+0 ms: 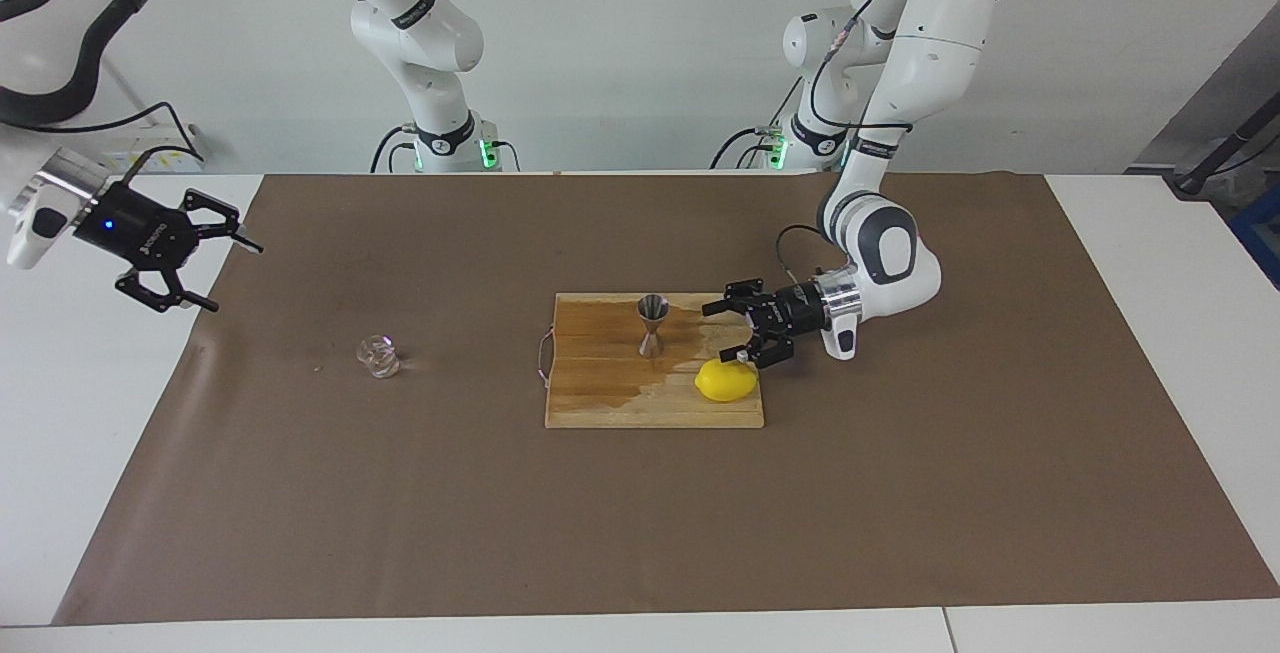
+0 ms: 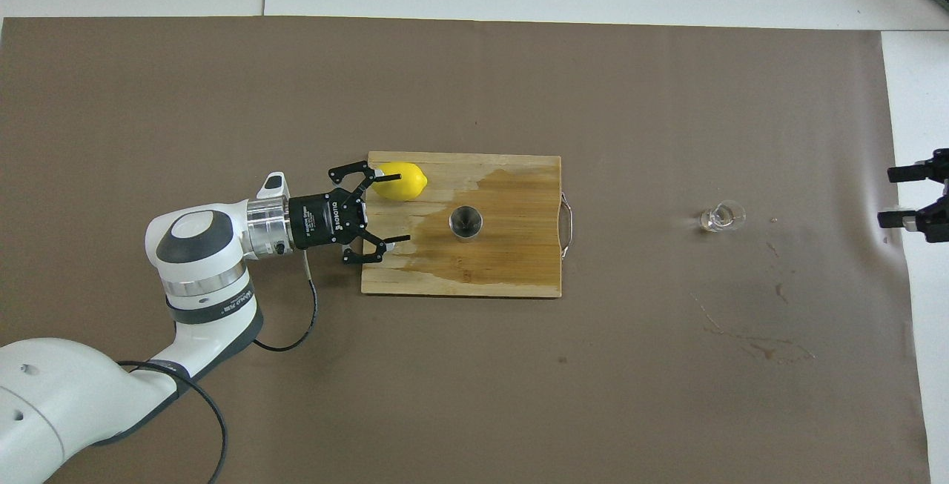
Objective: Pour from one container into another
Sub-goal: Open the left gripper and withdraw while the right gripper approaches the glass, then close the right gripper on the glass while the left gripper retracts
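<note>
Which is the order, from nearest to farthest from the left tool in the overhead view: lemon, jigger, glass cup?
From the left tool:
1. Lemon, on the board, right beside the tool.
2. Jigger, upright mid-board.
3. Glass cup, on the paper toward the right arm's end.

arms 2 | grippers 2 | cup (image 1: 378,356) 1 | jigger (image 1: 652,324) 1 | lemon (image 1: 726,381) 1 | board (image 1: 600,393) 1 | mat (image 1: 640,513) 1

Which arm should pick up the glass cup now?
Right. The right gripper hangs open toward the glass cup at its end of the table; the left gripper is open at the cutting board, beside the lemon.
</note>
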{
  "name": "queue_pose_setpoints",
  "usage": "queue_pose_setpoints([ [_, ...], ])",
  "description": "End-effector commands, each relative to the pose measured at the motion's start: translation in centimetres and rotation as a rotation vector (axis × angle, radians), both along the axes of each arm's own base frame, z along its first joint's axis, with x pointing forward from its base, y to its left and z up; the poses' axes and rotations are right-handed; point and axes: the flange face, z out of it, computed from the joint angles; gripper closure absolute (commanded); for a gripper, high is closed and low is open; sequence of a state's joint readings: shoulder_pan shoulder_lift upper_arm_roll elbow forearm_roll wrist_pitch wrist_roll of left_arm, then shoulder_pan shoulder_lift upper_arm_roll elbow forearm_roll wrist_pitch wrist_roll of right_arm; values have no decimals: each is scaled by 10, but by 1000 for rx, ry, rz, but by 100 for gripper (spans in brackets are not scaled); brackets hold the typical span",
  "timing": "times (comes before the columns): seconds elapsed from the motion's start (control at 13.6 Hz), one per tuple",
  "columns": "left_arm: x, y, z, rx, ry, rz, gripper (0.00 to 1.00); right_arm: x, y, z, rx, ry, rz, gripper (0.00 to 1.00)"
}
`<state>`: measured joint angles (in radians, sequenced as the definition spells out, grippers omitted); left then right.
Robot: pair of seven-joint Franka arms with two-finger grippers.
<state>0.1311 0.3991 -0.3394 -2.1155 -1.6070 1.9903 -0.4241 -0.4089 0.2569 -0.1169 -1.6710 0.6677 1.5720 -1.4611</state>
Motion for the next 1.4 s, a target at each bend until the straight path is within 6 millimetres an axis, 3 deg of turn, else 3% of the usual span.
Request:
queue_pose_setpoints([
  [0.0,13,39,19,62,-61,-84,0,-2,-8,-36,72,-106,108,0],
  [0.44,44,112,63,294,-237,-363,0,6,-3,-137,266,-266,195,0],
  [0.81,53,147,100,454,-311,-593,0,19,26,-176,322,-344,265,0],
  [0.88,54,150,114,493,-326,-640,0,24,37,-182,335,-363,281,0],
  [1.03,54,150,148,671,-381,-760,0,26,39,-200,314,-385,296,0],
  [1.17,49,131,180,844,-437,-887,0,25,43,-213,330,-426,299,0],
  [1.32,49,128,202,946,-486,-955,0,23,46,-217,334,-433,311,0],
])
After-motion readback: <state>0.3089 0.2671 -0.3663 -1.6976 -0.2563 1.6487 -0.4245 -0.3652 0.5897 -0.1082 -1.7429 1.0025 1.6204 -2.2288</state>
